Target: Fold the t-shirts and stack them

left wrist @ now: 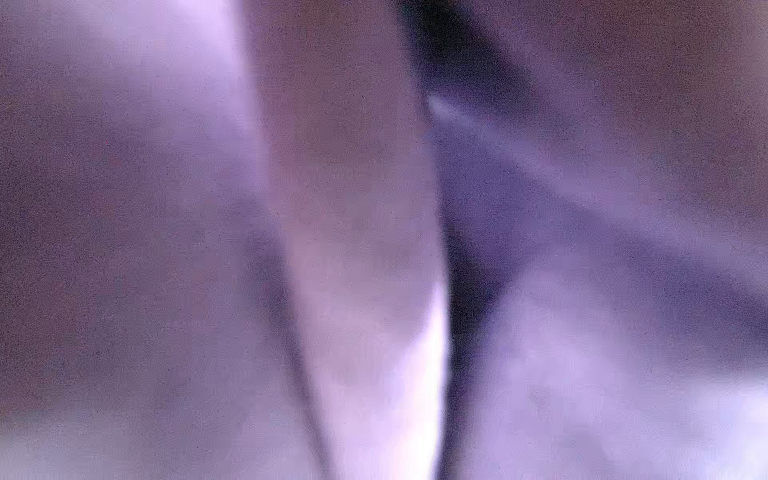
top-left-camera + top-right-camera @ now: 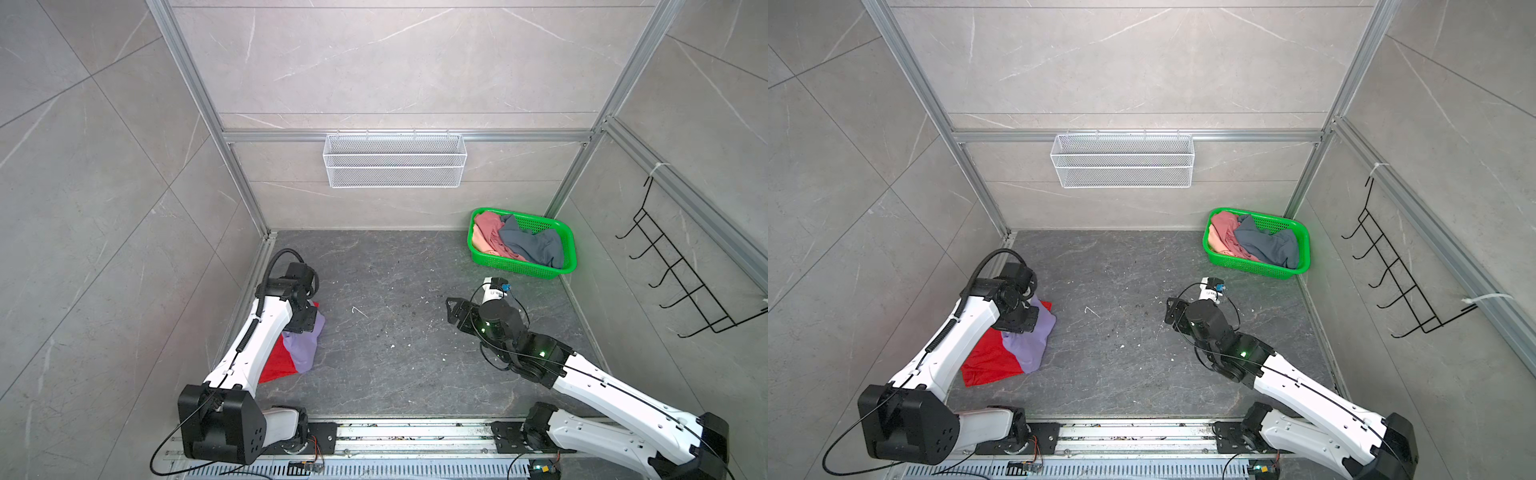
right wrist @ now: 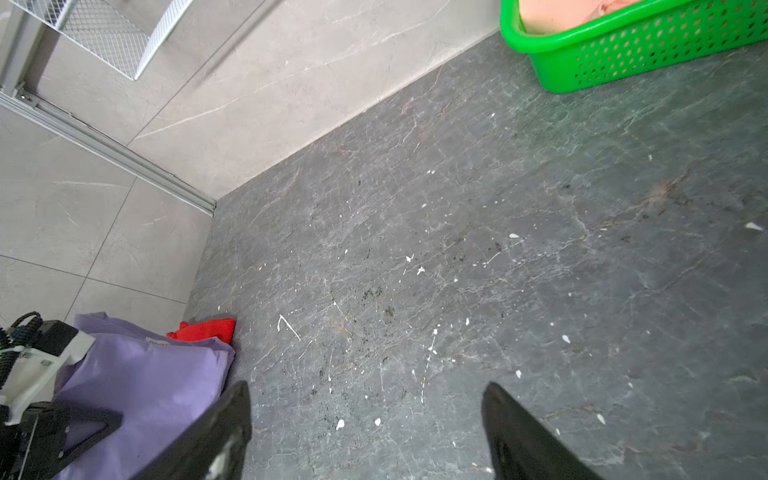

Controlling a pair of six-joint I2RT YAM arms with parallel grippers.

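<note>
Top views: left gripper [image 2: 302,323] points straight down, jaws clenched on the lavender t-shirt [image 2: 305,349]. The soft, creased cloth is bunched at the jaws and spreads out below them. The plain red t-shirt [image 2: 280,365] lies flat under the lavender one, directly below the jaws, partly covered. Right gripper [image 2: 450,311] is released, jaws spread wide with nothing between them, over bare floor [image 2: 395,353] of dark, veined stone, well apart from both shirts. The green basket [image 2: 519,268] is perforated plastic, a rounded rectangle, off to the side of the right jaws and well apart. It holds a crumpled pink tee [image 2: 486,224], peach tee [image 2: 478,245] and grey-blue tee [image 2: 532,249]. A white wire mesh basket [image 2: 395,160] hangs on the back wall and a black wire hook rack [image 2: 673,270] on the side wall.

Left wrist: the frame is filled with blurred lavender t-shirt [image 1: 374,291], smooth folds right up against the lens. The jaws themselves can't be seen here.

Right wrist: two black tapered fingers [image 3: 232,415] stand apart, with white-flecked floor [image 3: 415,249] between them. The lavender t-shirt [image 3: 145,386], matte, lies just beside one finger. It has a small white tag [image 3: 158,341], print too small to read. A corner of the red t-shirt [image 3: 208,330] pokes out from under it. The green basket [image 3: 623,54], rows of round holes, is far ahead of the jaws with the peach tee [image 3: 552,14] inside.
</note>
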